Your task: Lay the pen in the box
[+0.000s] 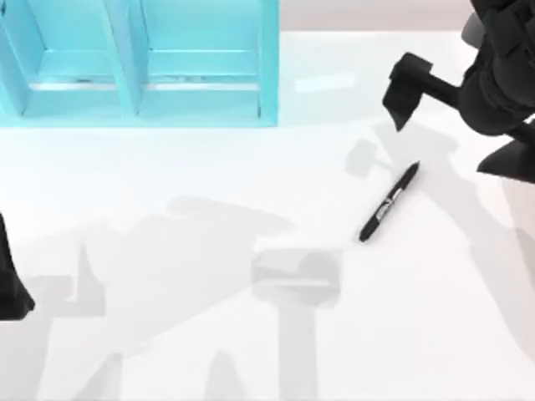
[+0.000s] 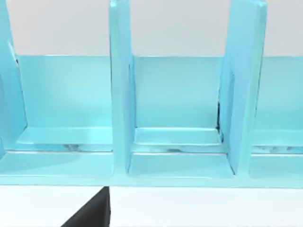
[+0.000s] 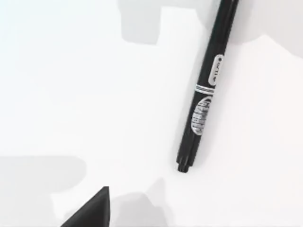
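1. White table point(image 1: 209, 334); pen point(image 1: 389, 205) lies flat right of centre; blue box point(image 1: 142, 83) far left.
2. Our right gripper point(image 1: 405, 92) hovers near the pen, finger state unclear; left arm point(image 1: 10, 284) parked.
3. We should grip across the label band.

white table point(image 1: 209, 351), soft grey shadows

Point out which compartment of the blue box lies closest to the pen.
The rightmost compartment in the top view, bounded by the box's right end wall. The pen lies on the table to the right of it; the other compartment sits farther left.
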